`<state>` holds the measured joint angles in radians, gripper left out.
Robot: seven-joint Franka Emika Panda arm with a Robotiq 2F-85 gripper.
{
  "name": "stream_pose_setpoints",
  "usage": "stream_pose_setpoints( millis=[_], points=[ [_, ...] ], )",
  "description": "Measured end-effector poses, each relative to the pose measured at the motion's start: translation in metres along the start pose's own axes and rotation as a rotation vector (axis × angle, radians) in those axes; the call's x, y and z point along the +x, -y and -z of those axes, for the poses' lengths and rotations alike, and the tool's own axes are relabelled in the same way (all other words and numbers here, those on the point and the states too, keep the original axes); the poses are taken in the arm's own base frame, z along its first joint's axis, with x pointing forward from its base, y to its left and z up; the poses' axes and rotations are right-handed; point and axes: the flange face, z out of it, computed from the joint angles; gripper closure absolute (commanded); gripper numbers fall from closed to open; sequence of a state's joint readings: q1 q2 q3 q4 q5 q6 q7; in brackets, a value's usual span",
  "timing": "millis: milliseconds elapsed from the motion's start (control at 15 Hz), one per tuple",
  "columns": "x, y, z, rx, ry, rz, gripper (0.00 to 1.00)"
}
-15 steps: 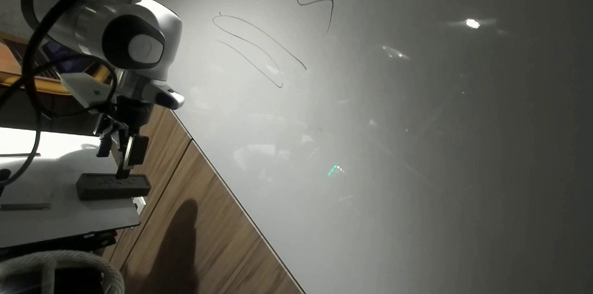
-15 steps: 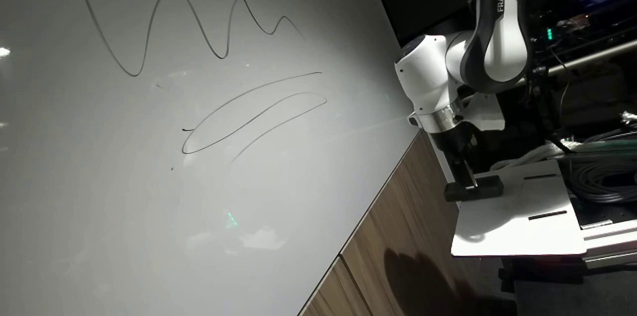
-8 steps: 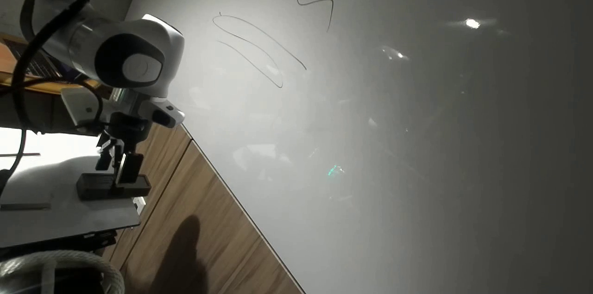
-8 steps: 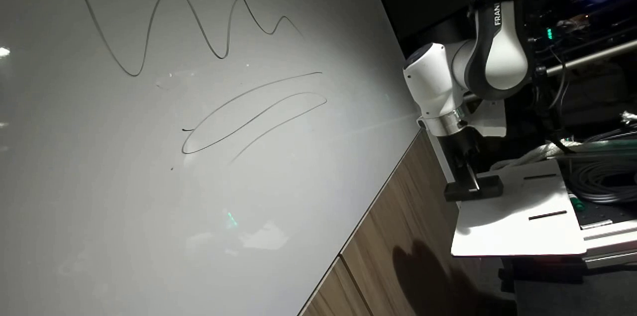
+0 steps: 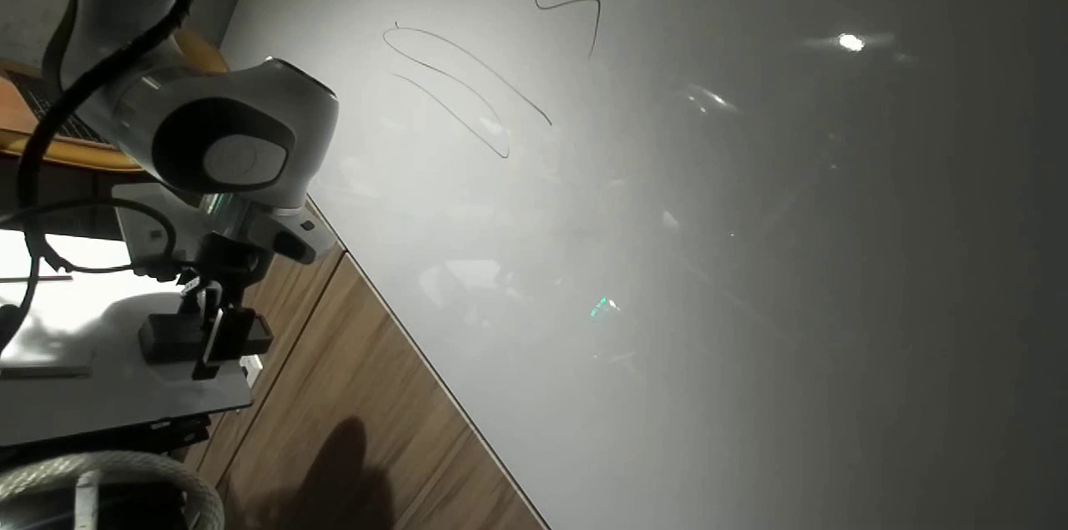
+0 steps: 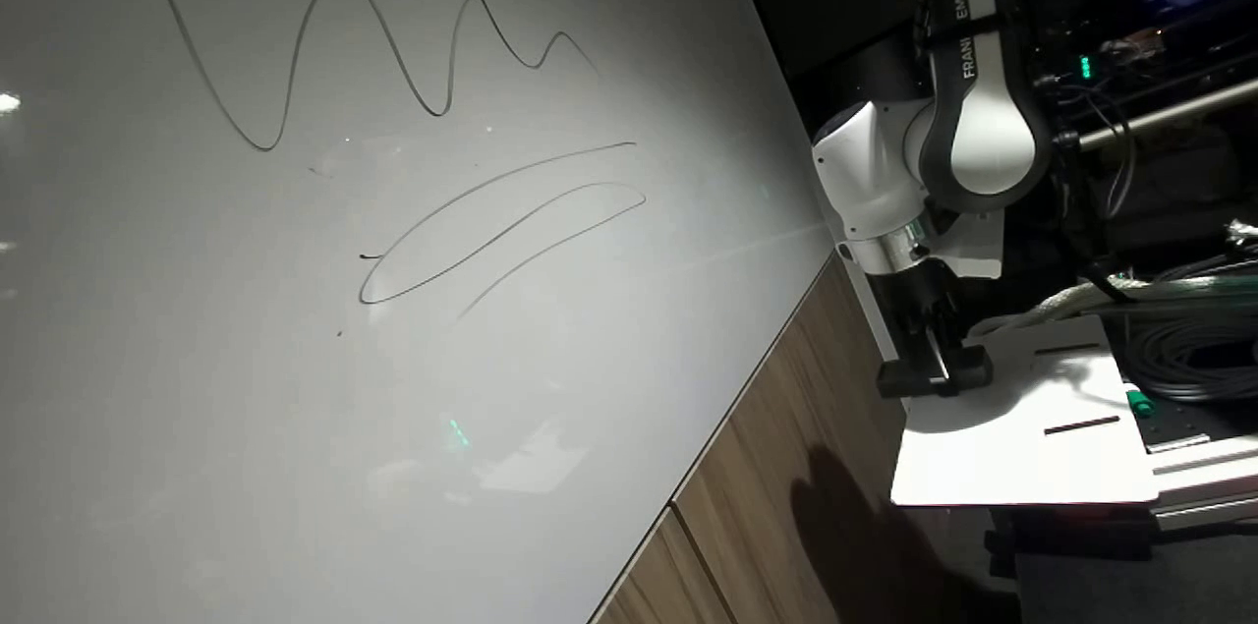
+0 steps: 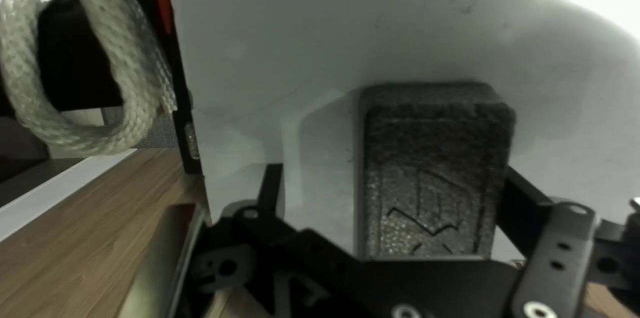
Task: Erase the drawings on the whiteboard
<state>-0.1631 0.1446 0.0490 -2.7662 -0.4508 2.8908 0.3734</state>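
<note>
The claw [image 7: 395, 175] stands wide around a grey block [image 7: 440, 147]; in an exterior view, at its ten o'clock, a thin dark zigzag [image 6: 395, 49] and slanted loop [image 6: 506, 232] mark the glossy whiteboard [image 6: 295, 467].

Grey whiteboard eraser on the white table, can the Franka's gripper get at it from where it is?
Probably yes: in the wrist view the gripper stands open astride the grey whiteboard eraser, with a finger on either side, and no obstacle shows between them.
</note>
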Motion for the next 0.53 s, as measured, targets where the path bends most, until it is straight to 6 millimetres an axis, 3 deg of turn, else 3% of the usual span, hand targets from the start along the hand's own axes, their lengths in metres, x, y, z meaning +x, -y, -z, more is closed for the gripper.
stream_pose_setpoints(
  millis=[533],
  points=[
    [0.006, 0.025, 0.017, -0.002, -0.004, 0.034, 0.00]
  ],
)
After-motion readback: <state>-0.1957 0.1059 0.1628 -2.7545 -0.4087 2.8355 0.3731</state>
